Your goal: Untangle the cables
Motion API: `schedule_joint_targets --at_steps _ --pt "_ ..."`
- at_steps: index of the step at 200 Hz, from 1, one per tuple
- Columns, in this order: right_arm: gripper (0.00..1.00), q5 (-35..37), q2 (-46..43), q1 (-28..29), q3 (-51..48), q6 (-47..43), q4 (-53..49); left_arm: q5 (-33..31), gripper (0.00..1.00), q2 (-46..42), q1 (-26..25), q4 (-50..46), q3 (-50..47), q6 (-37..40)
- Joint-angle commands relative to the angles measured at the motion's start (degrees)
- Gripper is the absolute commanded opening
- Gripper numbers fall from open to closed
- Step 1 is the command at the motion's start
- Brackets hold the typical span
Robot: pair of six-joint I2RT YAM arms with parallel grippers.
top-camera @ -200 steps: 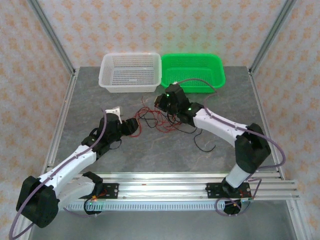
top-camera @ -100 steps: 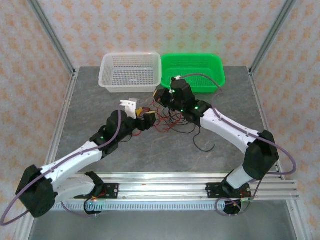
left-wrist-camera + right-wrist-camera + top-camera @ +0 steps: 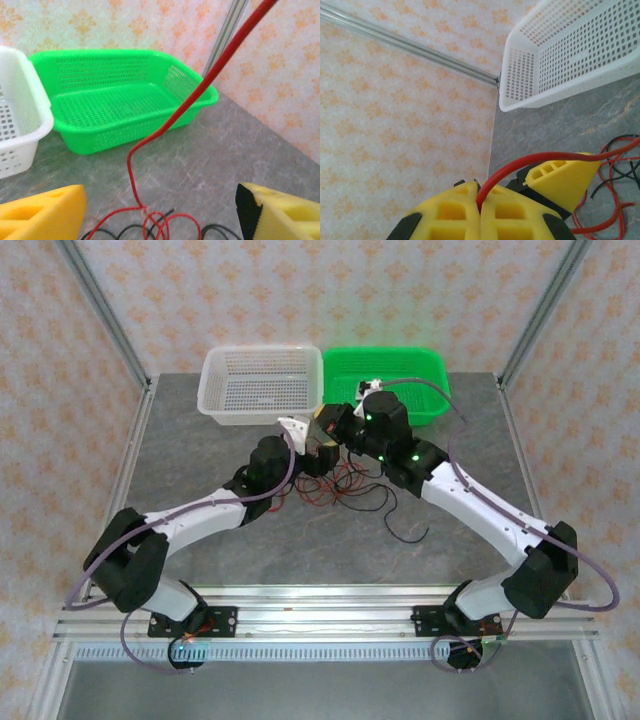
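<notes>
Two arms meet over one tangle of cables (image 3: 345,485), thin red and black strands too knotted to count. It lies mid-worktop (image 3: 180,450), just in front of two baskets, one white basket (image 3: 260,412) and one green basket (image 3: 436,380), side by side at the far edge. The right jaws are clenched on a single red strand (image 3: 215,68) that rises from the heap. The left jaws are released, their two yellow fingers (image 3: 40,212) wide apart with that strand between them. One black strand (image 3: 410,528) trails out to the near right of the tangle. Bare grey surface lies open to the left, right and near side.
</notes>
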Motion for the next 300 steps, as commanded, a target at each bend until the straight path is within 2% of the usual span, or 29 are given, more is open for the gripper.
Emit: schedule_joint_targets --at_steps 1,18,38,81,106,147,166,203,240,267,300 --pt "0.0 -0.78 -3.37 0.63 4.52 0.28 1.94 0.61 0.74 4.6 -0.24 5.06 0.19 -1.08" --pt "0.0 -0.32 -4.09 0.53 7.06 -0.59 0.91 -0.29 0.64 7.89 -0.33 7.91 -1.28 -2.86" --pt "0.0 0.68 -4.57 0.58 10.96 -2.08 -0.82 -1.11 0.6 11.62 -0.29 10.33 -3.01 -4.47" --pt "0.0 3.87 -3.9 0.49 22.12 -7.24 -7.61 -2.78 0.45 17.69 -0.24 14.23 -6.86 -8.48" --pt "0.0 5.17 -3.31 -0.35 27.42 -9.47 -10.27 -2.95 0.44 18.48 -0.29 17.25 -10.16 -10.53" --pt "0.0 2.32 -0.01 -3.8 37.84 -11.91 -15.02 -4.02 0.44 18.32 -0.29 18.33 -12.89 -11.86" --pt "0.0 0.57 2.32 -6.26 43.25 -12.9 -17.48 -4.16 0.47 17.1 -0.29 18.33 -13.78 -12.07" --pt "0.0 -4.46 7.48 -12.77 51.02 -13.3 -19.92 -3.5 0.62 8.7 -0.29 13.86 -13.68 -11.57" --pt "0.0 -11.85 14.72 -18.9 55.67 -14.4 -18.53 -3.45 0.72 -4.9 -1.02 1.22 -9.38 -7.55" --pt "0.0 -14.42 21.39 -22.27 59.71 -16.93 -18.52 -4.88 0.8 -13.3 -1.6 -8.77 -5.34 -4.26" --pt "0.0 -18.54 28.79 -26.01 61.48 -19.03 -14.87 -7.39 0.9 -22.63 -1.6 -15.01 -4.74 -3.02"
